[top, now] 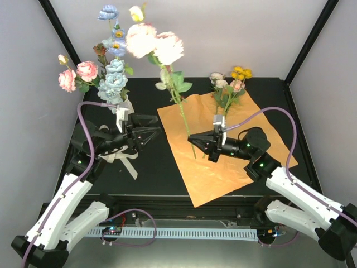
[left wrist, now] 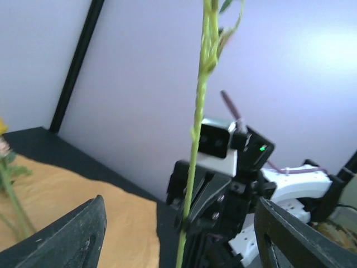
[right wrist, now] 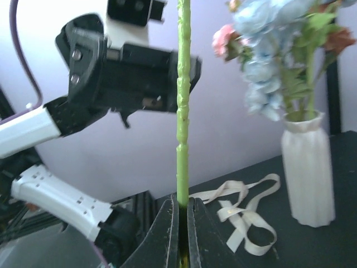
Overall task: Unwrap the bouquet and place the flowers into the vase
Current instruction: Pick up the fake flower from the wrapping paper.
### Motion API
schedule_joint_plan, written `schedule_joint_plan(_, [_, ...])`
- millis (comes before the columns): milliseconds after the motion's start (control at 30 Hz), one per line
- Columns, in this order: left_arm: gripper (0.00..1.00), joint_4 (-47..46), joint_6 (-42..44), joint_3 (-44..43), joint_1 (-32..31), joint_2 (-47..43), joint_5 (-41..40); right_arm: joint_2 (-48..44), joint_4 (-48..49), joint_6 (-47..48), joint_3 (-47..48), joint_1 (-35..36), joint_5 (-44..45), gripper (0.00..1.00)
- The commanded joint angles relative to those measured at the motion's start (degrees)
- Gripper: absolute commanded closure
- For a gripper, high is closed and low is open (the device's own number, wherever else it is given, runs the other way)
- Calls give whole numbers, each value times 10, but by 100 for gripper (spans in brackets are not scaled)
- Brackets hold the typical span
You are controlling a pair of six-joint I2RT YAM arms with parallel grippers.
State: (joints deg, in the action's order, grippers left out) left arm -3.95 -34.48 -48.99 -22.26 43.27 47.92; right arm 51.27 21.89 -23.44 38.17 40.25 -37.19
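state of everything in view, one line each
cream flower stem: upright, held
right gripper: shut on cream flower stem
left gripper: open, fingers either side of that stem
vase: upright, holding blue and pink flowers
orange paper: unwrapped, spread flat
small flower bunch: lying on paper
ribbon: untied, lying loose

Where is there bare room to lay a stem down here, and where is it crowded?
Free: the table strip between the ribbon and the left edge of the orange paper, and the paper's near half in front of the right fingers. Crowded: back left around the vase, and mid-table where the open left fingers face the flower stem the right fingers hold.
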Motion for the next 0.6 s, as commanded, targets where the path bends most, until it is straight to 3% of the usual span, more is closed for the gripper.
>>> schedule_joint_plan(0, [28,-103,-79,-8,-4,-4,45,25,28,40,36,44,-39,99])
schedule_joint_plan(133, [33,-118,-80,-5,-4,-8,47,49,20,56,52,80,-39,99])
schedule_joint_plan(300, [48,-171,-108,8,-4,-14,58,73,22,54,58,100,-40,99])
schedule_joint_plan(567, [61,-196,-122,22,-4,-11,61,103,-5,74,76,120,-50,99])
